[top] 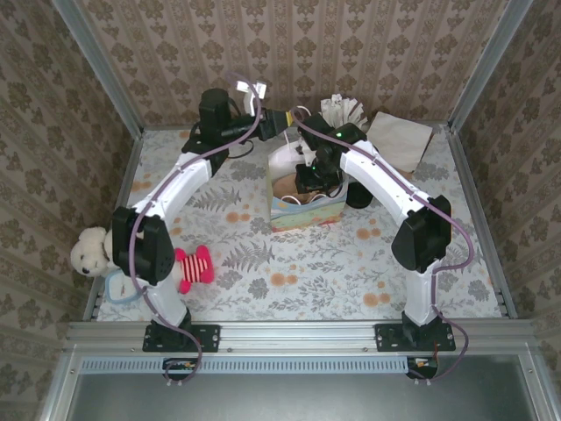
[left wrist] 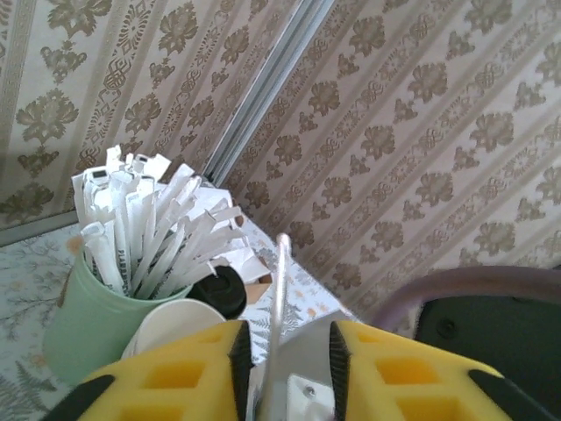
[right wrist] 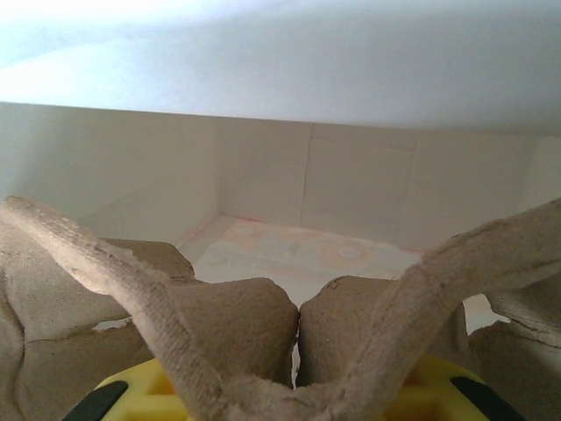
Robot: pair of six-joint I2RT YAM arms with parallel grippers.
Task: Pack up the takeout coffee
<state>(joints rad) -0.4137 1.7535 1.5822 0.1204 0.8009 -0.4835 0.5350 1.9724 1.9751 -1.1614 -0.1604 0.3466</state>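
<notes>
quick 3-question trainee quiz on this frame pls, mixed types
1. True or false: the right tool is inside the gift bag.
2. What stands in the pale green cup? A) spoons B) paper-wrapped sticks C) pens
3. Name the white toy at the left edge of the table.

Key: 1 true; 2 B; 3 white teddy bear.
</notes>
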